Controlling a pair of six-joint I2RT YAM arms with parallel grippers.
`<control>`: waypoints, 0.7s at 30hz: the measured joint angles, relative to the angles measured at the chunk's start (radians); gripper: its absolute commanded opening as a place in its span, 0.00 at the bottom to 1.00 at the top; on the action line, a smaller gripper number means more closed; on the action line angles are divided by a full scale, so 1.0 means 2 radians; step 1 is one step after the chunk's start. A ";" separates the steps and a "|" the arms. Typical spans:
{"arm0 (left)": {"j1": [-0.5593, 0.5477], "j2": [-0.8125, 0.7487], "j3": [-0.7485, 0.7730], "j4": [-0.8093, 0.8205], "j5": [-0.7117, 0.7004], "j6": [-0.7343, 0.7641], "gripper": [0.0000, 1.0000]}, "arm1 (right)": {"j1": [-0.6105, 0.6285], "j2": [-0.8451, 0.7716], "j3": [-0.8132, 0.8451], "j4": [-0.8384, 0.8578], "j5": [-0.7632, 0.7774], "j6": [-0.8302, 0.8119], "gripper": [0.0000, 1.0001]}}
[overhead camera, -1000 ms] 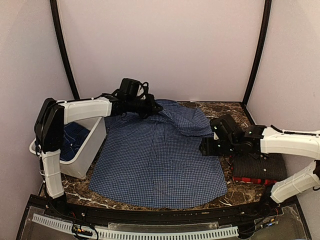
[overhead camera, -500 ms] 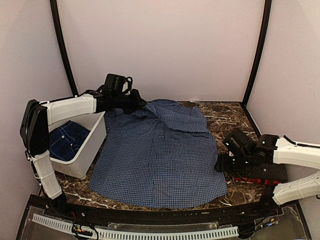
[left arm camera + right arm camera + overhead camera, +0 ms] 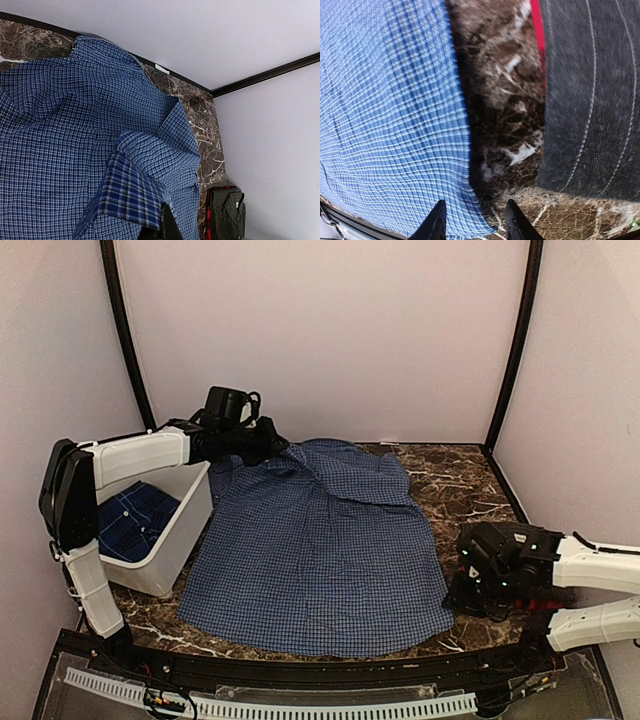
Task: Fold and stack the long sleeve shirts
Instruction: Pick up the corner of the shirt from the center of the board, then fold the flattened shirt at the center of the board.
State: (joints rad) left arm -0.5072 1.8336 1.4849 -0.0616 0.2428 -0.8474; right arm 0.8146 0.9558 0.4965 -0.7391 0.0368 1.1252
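A white plastic bin (image 3: pixel 178 540) sits tilted at the left side of the dark marble counter (image 3: pixel 455 485), its open mouth facing up and to the left. Inside it lies a crumpled dark blue checked shirt (image 3: pixel 135 522) with small white buttons showing; it fills the lower part of the bin and stays below the rim. Nothing else can be made out in the bin.

Just to the right of the bin, a blue-and-white checked shirt (image 3: pixel 320 550) is spread over the middle of the counter, hem toward the near edge, collar toward the back wall. Its left edge runs alongside the bin's wall. The upper part is rumpled, with one sleeve folded across the chest.

The left end effector (image 3: pixel 283 448) is at the shirt's far left shoulder, clamped together on a pinch of that checked cloth; the left wrist view shows the fabric drawn up in a ridge to the dark fingers (image 3: pixel 169 226).

The right end effector (image 3: pixel 474 221) is low at the shirt's near right corner, fingers apart, with the hem edge and bare marble between them. Whether the tips touch the cloth cannot be told.

On the right of the counter a folded black pinstriped shirt (image 3: pixel 592 100) lies on top of a red plaid shirt (image 3: pixel 536 30), only a red edge of which shows
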 measured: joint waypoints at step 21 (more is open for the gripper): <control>0.009 0.000 0.081 -0.023 0.002 0.043 0.00 | 0.017 0.009 0.041 0.029 -0.007 -0.029 0.00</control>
State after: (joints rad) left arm -0.4900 1.8339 1.6466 -0.1081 0.2459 -0.7616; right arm 0.8494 0.9730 0.5781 -0.6811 0.0227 1.0672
